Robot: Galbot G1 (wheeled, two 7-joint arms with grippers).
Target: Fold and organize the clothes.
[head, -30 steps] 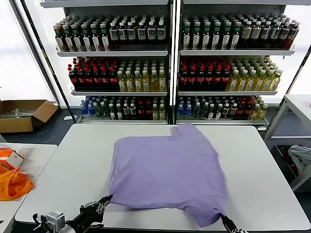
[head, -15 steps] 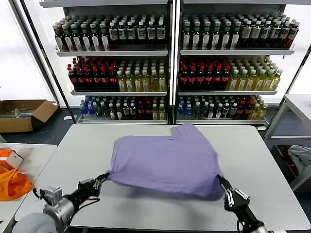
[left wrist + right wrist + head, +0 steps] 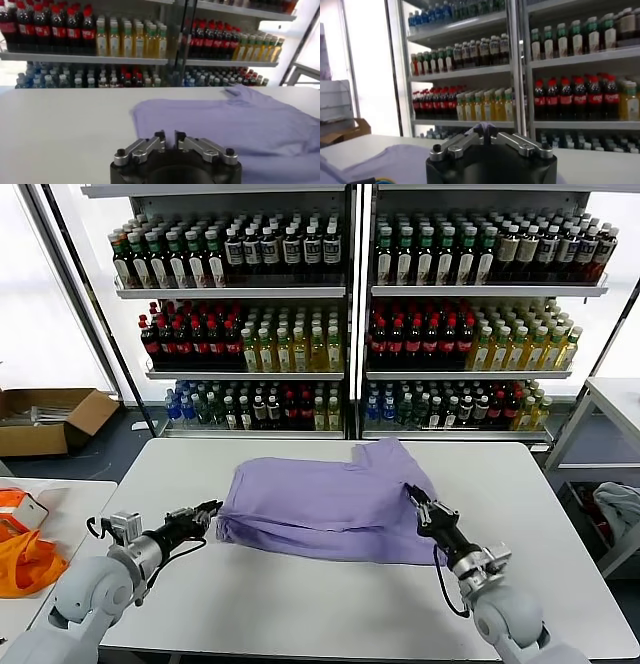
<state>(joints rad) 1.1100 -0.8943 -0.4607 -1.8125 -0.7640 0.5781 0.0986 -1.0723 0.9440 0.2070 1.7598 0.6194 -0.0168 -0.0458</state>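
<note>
1. Since the earlier frame, both hands had carried the near hem of the lavender T-shirt (image 3: 330,506) away from the robot and over its own body, so the garment lay folded about in half where before it had been spread toward the near edge of the desk (image 3: 300,604).
2. On the shirt's left edge, the left hand (image 3: 207,511) was opening to let go of the fabric; the left wrist view showed its fingertips (image 3: 160,136) apart with purple cloth beyond them.
3. On the shirt's right edge, the right hand (image 3: 418,502) was likewise letting go of the cloth, and the right wrist view showed a sliver of lavender fabric at its parting tips (image 3: 485,131).
4. Relative to the desk, the shirt sat around the middle, with one sleeve pointing toward the far edge.
5. Behind the desk stood shelves of bottled drinks (image 3: 350,324).
</note>
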